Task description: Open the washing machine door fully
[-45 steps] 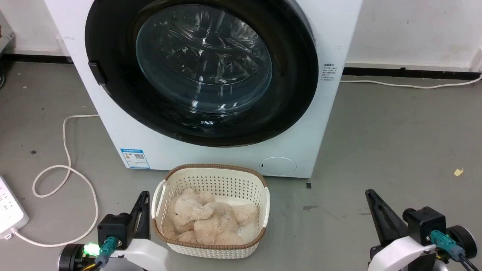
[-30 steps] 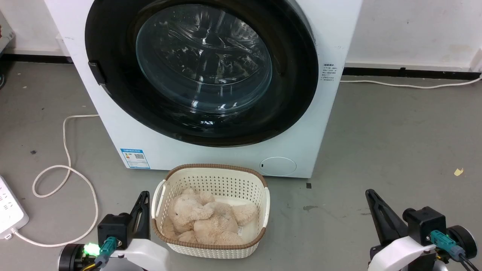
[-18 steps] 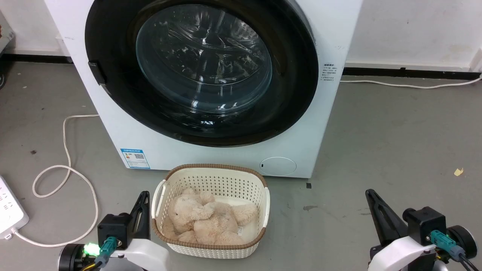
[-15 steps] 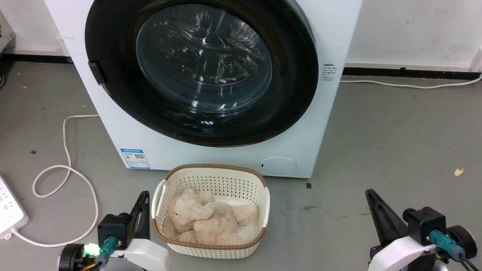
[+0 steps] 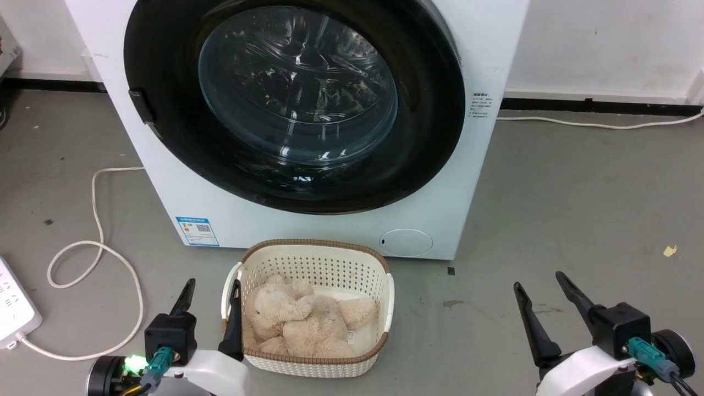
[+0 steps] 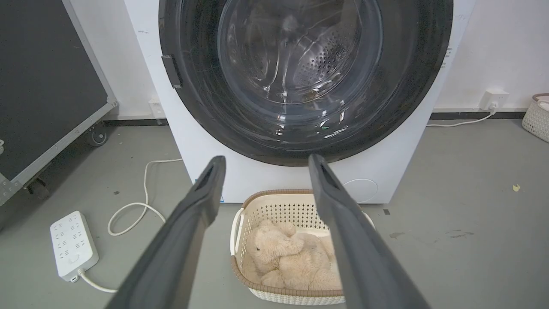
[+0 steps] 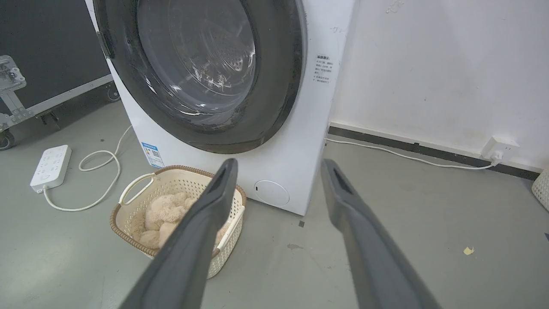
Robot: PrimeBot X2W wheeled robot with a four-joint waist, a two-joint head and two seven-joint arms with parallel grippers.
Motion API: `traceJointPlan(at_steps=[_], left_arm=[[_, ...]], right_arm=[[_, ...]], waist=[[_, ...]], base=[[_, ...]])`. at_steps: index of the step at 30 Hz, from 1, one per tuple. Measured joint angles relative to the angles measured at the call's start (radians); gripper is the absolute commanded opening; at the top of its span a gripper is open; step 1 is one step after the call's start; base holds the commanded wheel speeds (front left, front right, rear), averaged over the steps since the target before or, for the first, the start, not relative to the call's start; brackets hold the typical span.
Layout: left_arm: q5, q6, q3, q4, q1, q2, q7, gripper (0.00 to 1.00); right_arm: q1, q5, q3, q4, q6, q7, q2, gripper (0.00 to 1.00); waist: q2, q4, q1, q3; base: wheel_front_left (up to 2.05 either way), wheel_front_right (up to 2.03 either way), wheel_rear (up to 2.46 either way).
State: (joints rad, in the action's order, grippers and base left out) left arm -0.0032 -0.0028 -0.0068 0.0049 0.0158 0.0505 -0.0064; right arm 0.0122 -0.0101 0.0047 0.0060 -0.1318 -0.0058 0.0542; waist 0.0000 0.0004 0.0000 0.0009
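1. Two grippers sit nearest, low in the head view, each empty. The left gripper [image 5: 213,283] has its dark fingers spread wide. The right gripper [image 5: 538,279] is spread wide too, over bare grey floor [image 5: 577,192].
2. Just beside the left gripper stands a cream perforated basket [image 5: 316,242] with a brown rim, and a beige plush toy [image 5: 302,322] lies inside. One left finger overlaps the basket's left handle in the head view; whether they touch cannot be told.
3. To the robot's left, a white power strip [image 5: 14,311] lies on the floor with its white cable [image 5: 93,258] looping toward the machine.
4. Behind the basket and close to it stands the washing machine [image 5: 308,228], which has a blue sticker [image 5: 197,231] at its lower left and a small round white flap [image 5: 406,242] at its lower right.
5. Filling most of the machine's front, the washing machine door [image 5: 297,88] is shut flush against it, well apart from both grippers. A dark latch tab [image 5: 142,105] is on its left edge, and the perforated drum shows through the glass.
6. Farthest back is a white wall [image 7: 429,64], where a wall socket [image 7: 499,148] is mounted.
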Motion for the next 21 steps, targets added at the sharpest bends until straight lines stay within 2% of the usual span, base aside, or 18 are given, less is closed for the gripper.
traceJointPlan(at_steps=[21], left_arm=[[-0.009, 0.004, -0.023, -0.014, -0.014, 0.0, -0.041, 1.0]], right_arm=[[-0.044, -0.005, 0.004, -0.022, 0.0, -0.028, 0.001, 1.0]], waist=[[0.0, 0.014, 0.0, 0.071]], base=[[0.0, 0.0, 0.0]])
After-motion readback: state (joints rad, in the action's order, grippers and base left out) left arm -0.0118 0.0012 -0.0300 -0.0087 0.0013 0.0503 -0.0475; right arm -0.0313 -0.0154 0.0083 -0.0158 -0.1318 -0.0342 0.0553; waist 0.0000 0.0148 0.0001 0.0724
